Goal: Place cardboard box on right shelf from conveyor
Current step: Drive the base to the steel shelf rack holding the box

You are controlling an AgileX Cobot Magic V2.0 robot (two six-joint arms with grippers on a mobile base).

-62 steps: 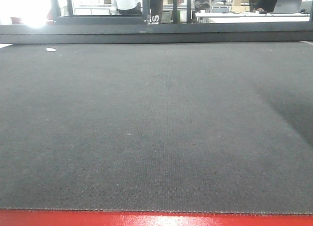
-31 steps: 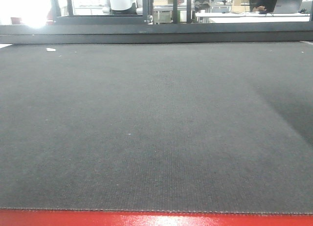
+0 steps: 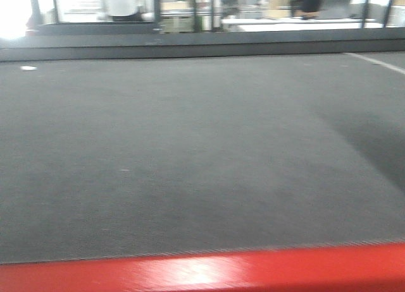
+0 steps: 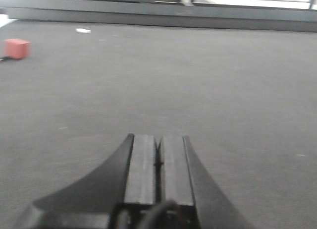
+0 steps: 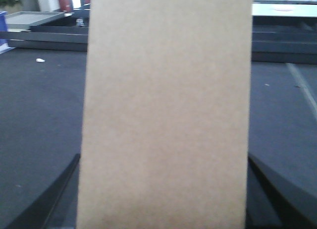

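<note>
The plain tan cardboard box [image 5: 166,105] fills the middle of the right wrist view, standing upright between the dark fingers [image 5: 67,182] of my right gripper [image 5: 163,159], which is shut on its sides. Behind it lies the dark grey conveyor [image 5: 39,115]. In the front view the conveyor [image 3: 190,146] spreads wide and bare, with its red front edge [image 3: 190,270] at the bottom. My left gripper [image 4: 158,139] hovers low over the belt [image 4: 223,90], shut with nothing in it. The right shelf is out of view, and neither gripper shows in the front view.
A small red block [image 4: 17,48] sits on the belt at far left. A white scrap [image 3: 28,68] lies near the belt's far edge. A dark frame rail [image 3: 190,48] borders the far side, with desks and people beyond. A grey tray [image 5: 29,18] sits beyond the belt at back left.
The front view has swung: the far rail, scrap and background slid left, the red edge now looks taller and tilted, and the picture is blurred by motion.
</note>
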